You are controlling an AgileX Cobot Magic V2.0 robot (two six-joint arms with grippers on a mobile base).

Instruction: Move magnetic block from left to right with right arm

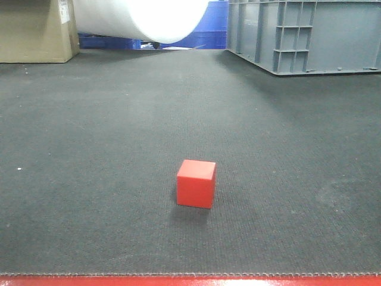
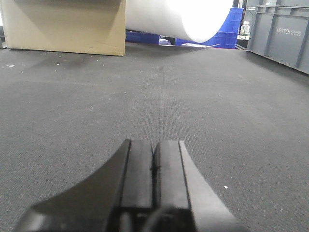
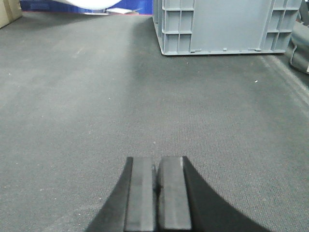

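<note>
The cube (image 1: 196,183) stands alone on the dark mat (image 1: 89,179), open mat on every side of it, so a gripper could come at it from the left, the right, above or behind. Far behind the cube to the right stands a grey crate (image 1: 303,36). Far behind to the left sits a cardboard box (image 1: 36,30), and between them a white roll (image 1: 143,18) hangs over the far mat. Just in front of the cube the mat ends at a red strip (image 1: 190,280).
</note>
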